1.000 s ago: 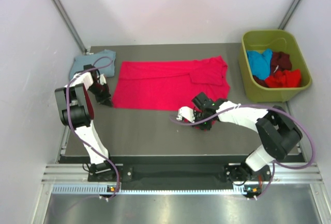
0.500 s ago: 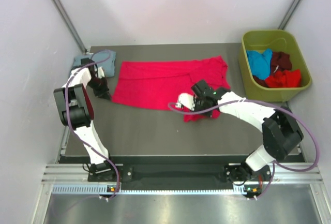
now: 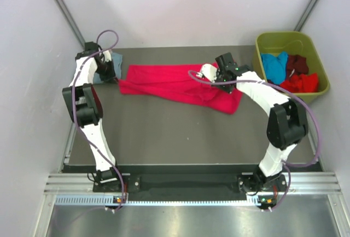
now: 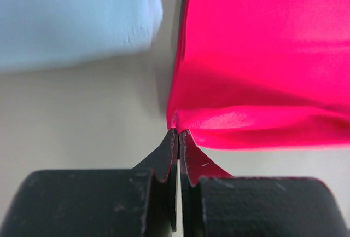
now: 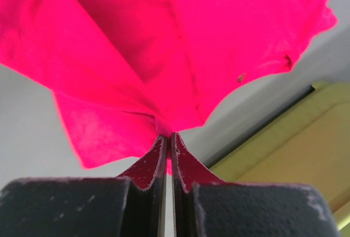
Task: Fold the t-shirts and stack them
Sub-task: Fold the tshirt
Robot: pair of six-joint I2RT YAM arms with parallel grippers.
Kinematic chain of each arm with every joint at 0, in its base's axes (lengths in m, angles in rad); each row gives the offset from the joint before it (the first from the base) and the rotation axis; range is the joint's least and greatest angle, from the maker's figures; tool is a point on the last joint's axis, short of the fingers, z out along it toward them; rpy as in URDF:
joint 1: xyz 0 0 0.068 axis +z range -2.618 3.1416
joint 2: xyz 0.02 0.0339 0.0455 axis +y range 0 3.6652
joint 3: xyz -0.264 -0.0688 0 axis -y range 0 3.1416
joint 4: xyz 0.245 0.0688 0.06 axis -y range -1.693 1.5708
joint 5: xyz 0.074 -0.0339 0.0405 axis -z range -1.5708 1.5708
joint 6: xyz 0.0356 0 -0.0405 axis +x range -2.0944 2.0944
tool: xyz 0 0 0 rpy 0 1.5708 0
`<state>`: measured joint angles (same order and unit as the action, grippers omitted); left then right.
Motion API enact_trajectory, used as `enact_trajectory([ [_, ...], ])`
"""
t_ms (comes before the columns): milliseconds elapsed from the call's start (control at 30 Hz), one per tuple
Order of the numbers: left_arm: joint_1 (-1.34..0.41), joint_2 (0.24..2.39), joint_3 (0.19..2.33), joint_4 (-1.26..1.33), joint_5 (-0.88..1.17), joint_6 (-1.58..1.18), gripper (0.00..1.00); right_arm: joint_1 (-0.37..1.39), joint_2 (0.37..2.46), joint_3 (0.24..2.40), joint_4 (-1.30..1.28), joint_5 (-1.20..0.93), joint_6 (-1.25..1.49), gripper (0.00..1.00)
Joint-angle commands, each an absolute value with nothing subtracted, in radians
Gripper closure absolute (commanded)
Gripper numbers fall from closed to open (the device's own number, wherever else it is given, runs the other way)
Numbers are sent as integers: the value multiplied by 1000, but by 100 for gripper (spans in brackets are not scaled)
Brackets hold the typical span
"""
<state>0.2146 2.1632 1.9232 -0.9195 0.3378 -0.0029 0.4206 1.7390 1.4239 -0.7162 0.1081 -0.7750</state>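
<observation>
Top external: arms outstretched, left end effector (image 3: pixel 116 78) and right end effector (image 3: pixel 224 82) pinch crimson t-shirt (image 3: pixel 164 81).

This looks like a robotics laboratory, more exactly a small test cell. Two white robot arms, the left arm (image 3: pixel 98 144) and the right arm (image 3: pixel 272 157), are bolted to an aluminium rail (image 3: pixel 60 185) at the near edge of a dark grey surface (image 3: pixel 164 133). Purple cables (image 3: pixel 107 31) run loose along the arms. Plain white wall panels (image 3: pixel 186 7) close the cell on three sides, with bare metal struts (image 3: pixel 65 11) in the corners. The only homely things are a red t-shirt (image 3: pixel 164 84) and a folded light blue cloth on the surface and an olive-green plastic bin (image 3: pixel 298 101) with more clothes in it.
</observation>
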Motion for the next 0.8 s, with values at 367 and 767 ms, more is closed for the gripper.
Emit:
enact_trajectory([
  [367,92,2295,2169,-954,285,77,100,350,1954,1788,-618,156,-733,100],
  [767,91,2419,2349,-956,201,68,100,311,2189,2043,-598,202,-735,100],
])
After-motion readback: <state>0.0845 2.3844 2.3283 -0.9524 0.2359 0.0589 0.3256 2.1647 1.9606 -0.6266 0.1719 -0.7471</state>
